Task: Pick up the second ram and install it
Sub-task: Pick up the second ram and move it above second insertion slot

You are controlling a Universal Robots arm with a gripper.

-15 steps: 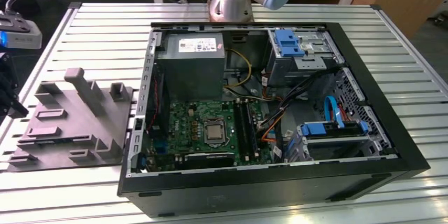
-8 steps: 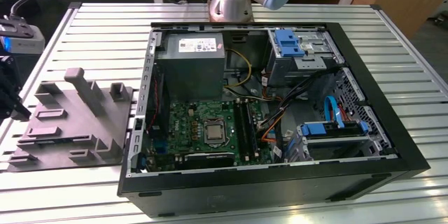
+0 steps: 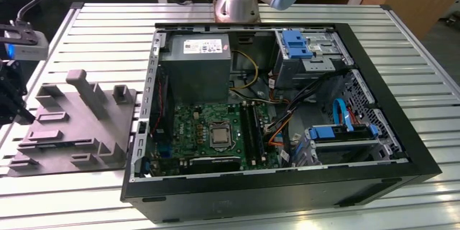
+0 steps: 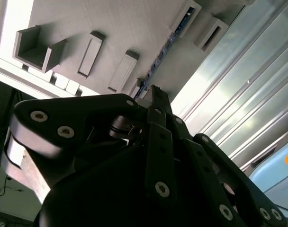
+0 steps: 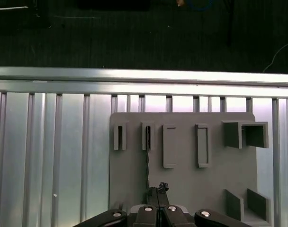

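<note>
Step in hand: pick-up phase; install not yet begun. We see the tool (image 5: 159, 189) poised over the grey moulded tray (image 5: 130, 179), which lies on the slatted metal surface (image 5: 49, 151). Tool state: narrow. The tips are drawn together with no gap we can make out and nothing visibly clamped between them. We log it as closed and empty, with moderate confidence.

Second ram (image 5: 147, 161) stands on edge in a slot of the tray and runs straight away from the tool. Its near end lies just beside the tips; we cannot tell whether they touch. The second wrist view agrees: the blue edge of the stick (image 4: 165, 48) leads up to the tool (image 4: 155, 94).

Computer case (image 3: 287, 187) sits well apart from the tool, open on top, with the motherboard (image 3: 208, 127) exposed.

Judgement on the pick: it calls for the tool to widen, centre across the stick's thin faces and descend squarely, so the board is not bent or levered against the slot walls. A grip near mid-length would keep it level for the carry.
</note>
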